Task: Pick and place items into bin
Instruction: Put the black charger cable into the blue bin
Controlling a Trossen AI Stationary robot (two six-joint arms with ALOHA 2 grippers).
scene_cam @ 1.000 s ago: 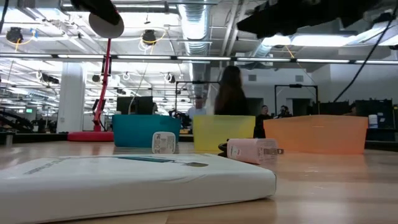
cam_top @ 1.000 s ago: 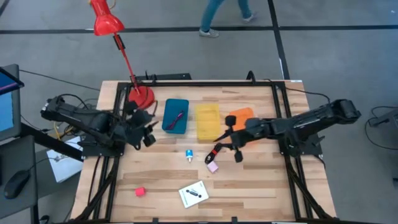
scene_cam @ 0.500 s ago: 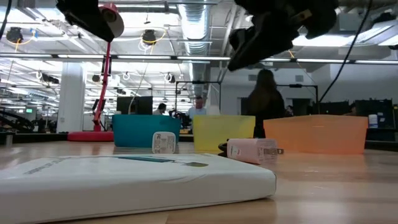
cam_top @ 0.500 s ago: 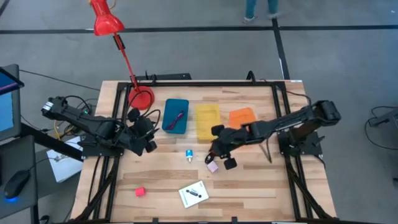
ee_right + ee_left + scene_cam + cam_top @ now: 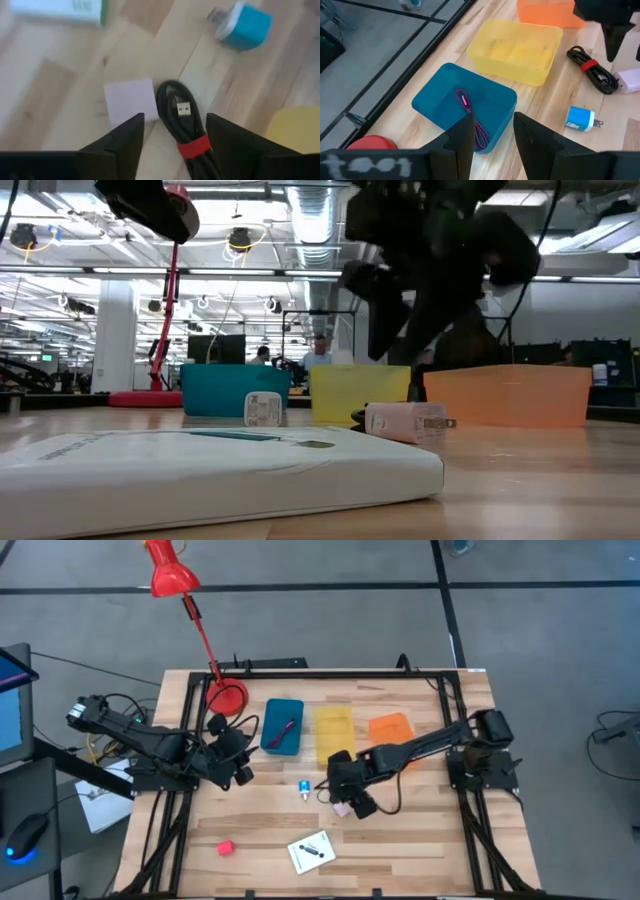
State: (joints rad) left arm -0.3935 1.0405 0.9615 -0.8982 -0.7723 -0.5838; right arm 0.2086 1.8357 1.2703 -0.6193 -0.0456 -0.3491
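Note:
My right gripper (image 5: 175, 131) hangs open above a coiled black cable with a red tie (image 5: 181, 116). Its fingers stand on either side of the cable, apart from it. A pink block (image 5: 130, 100) lies right beside the cable. A light-blue block (image 5: 303, 789) lies a little to the left, with a red block (image 5: 226, 848) and a white card with a black mark (image 5: 311, 851) near the front. In the high view the right gripper (image 5: 345, 796) covers the cable. My left gripper (image 5: 238, 752) waits open beside the blue bin (image 5: 465, 107), which holds a dark red cord (image 5: 470, 112).
A yellow bin (image 5: 333, 733) and an orange bin (image 5: 390, 727) stand in a row to the right of the blue bin. A red lamp (image 5: 226, 695) stands at the table's far left corner. Bare wood lies along the near right of the table.
My right gripper has swung from beside the orange bin toward the table's left and near edge. It has come down over the black cable and the pink block. Nothing on the table has moved.

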